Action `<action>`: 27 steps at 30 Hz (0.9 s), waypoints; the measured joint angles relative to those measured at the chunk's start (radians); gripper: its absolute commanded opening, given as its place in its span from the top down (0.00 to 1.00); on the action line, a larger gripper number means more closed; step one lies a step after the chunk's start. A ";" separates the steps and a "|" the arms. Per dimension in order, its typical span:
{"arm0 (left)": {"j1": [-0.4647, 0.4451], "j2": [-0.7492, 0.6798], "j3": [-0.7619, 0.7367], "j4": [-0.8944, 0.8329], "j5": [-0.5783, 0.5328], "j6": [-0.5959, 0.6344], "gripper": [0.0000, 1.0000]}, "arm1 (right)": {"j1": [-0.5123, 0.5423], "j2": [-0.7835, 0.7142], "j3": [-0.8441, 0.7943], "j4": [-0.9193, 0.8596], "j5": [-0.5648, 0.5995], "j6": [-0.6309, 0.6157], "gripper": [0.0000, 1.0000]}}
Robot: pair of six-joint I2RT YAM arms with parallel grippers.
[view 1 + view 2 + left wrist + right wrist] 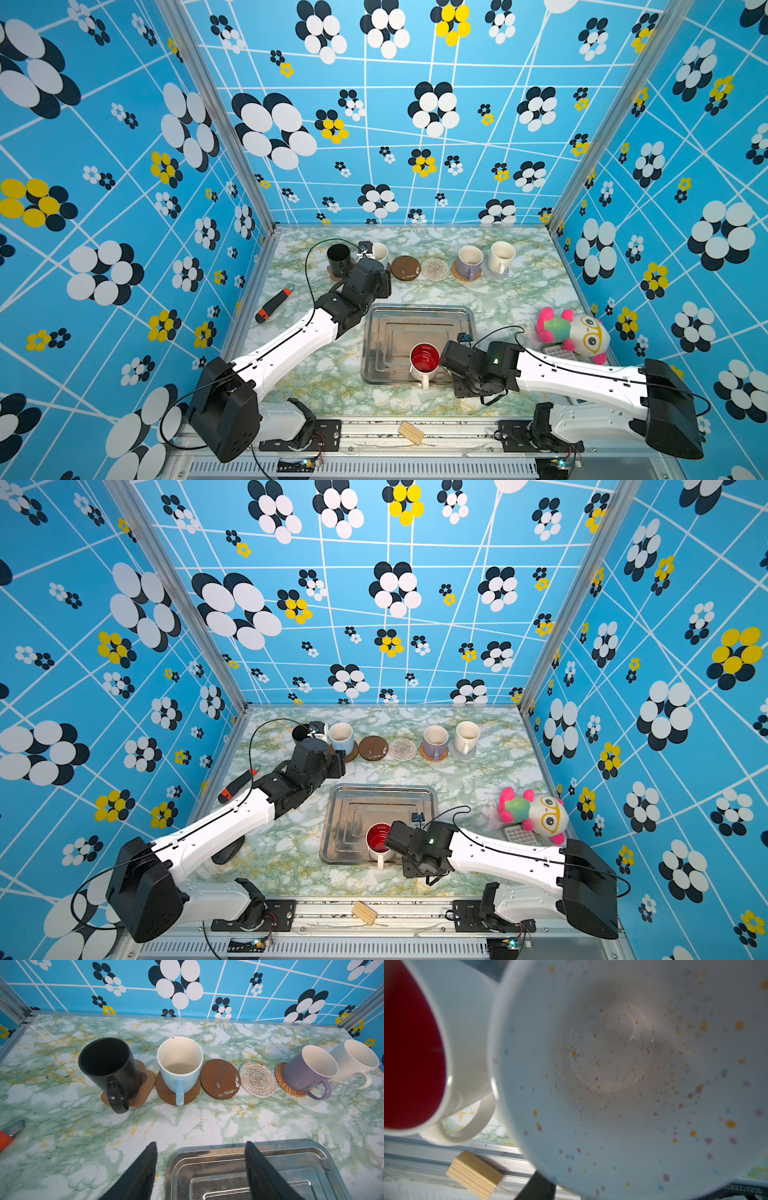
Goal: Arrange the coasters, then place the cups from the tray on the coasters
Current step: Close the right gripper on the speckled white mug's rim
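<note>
speckled white mug (623, 1064) fills the right wrist view, right gripper (448, 360) over it at the tray's (399, 320) lower right corner.
red-lined mug (424, 358) stands beside it; whether the jaws grip, i cannot tell. 4 mugs (179, 1059) sit on coasters (166, 1093) in the upper row; dark-brown disc (220, 1079) and pale woven disc (258, 1079) lie bare, likely for these 2. right arm (582, 374) reaches low from lower right, wrist bent down; left gripper (200, 1142) hovers wide and empty between tray and row.

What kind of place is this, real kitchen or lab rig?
Probably a staged robot test booth, not a kitchen: two arms bolted to a front rail, blue flower-print wall panels on aluminium posts, and a marble-look tabletop.
</note>
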 measured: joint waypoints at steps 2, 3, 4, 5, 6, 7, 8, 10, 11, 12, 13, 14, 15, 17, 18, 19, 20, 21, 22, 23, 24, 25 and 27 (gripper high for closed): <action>0.000 0.005 0.000 0.000 -0.002 0.000 0.32 | 0.000 0.000 -0.002 0.001 0.002 0.001 0.57; 0.000 0.007 0.000 0.000 -0.002 0.000 0.32 | 0.000 0.000 -0.005 0.003 0.003 0.003 0.58; 0.000 0.010 0.000 0.000 -0.002 0.000 0.32 | 0.000 0.000 -0.011 0.007 0.005 0.003 0.58; 0.000 0.013 0.000 0.000 -0.002 0.000 0.32 | 0.000 0.000 -0.017 0.011 0.008 0.004 0.59; 0.000 0.016 0.001 0.000 -0.002 0.000 0.32 | 0.000 0.000 -0.022 0.014 0.011 0.004 0.59; 0.000 0.020 0.001 0.000 -0.002 0.000 0.32 | 0.000 0.000 -0.026 0.018 0.015 0.004 0.60; 0.000 0.024 0.001 -0.001 -0.002 0.000 0.32 | 0.000 0.000 -0.029 0.019 0.019 0.005 0.61; 0.000 0.029 0.001 -0.001 -0.002 0.000 0.33 | 0.000 0.001 -0.030 0.019 0.024 0.006 0.62; 0.000 0.031 0.001 -0.001 -0.002 0.000 0.33 | 0.000 0.002 -0.030 0.019 0.028 0.007 0.62; 0.000 0.033 0.001 -0.001 -0.002 0.000 0.33 | 0.000 0.003 -0.030 0.019 0.030 0.007 0.62; 0.000 0.035 0.001 -0.001 -0.002 0.000 0.33 | 0.000 0.003 -0.030 0.020 0.033 0.007 0.63; 0.000 0.037 0.001 -0.001 -0.002 0.000 0.33 | 0.000 0.003 -0.030 0.020 0.037 0.007 0.63; 0.000 0.037 0.001 -0.001 -0.002 0.000 0.33 | 0.000 0.003 -0.030 0.021 0.040 0.007 0.63; 0.000 0.043 0.003 -0.001 -0.002 0.000 0.33 | 0.000 0.003 -0.030 0.023 0.048 0.008 0.65; 0.000 0.046 0.006 -0.003 -0.002 0.000 0.33 | 0.000 0.003 -0.030 0.023 0.051 0.008 0.66; 0.000 0.048 0.008 -0.004 -0.002 0.000 0.33 | 0.000 0.003 -0.031 0.023 0.054 0.008 0.67; 0.000 0.051 0.009 -0.004 -0.002 0.000 0.33 | 0.000 0.003 -0.031 0.022 0.057 0.008 0.68; 0.000 0.053 0.009 -0.005 -0.002 0.000 0.33 | 0.000 0.003 -0.031 0.023 0.059 0.010 0.69; 0.000 0.054 0.009 -0.008 -0.002 0.000 0.33 | 0.000 0.003 -0.031 0.023 0.060 0.011 0.70; 0.000 0.055 0.009 -0.011 -0.002 0.000 0.33 | 0.000 0.003 -0.032 0.026 0.061 0.012 0.70; 0.000 0.055 0.009 -0.012 -0.002 0.000 0.33 | 0.000 0.004 -0.033 0.026 0.063 0.012 0.71; 0.000 0.056 0.010 -0.014 -0.002 0.000 0.33 | 0.000 0.005 -0.034 0.027 0.064 0.014 0.72; 0.000 0.062 0.016 -0.016 -0.002 0.000 0.33 | 0.000 0.008 -0.034 0.027 0.068 0.016 0.74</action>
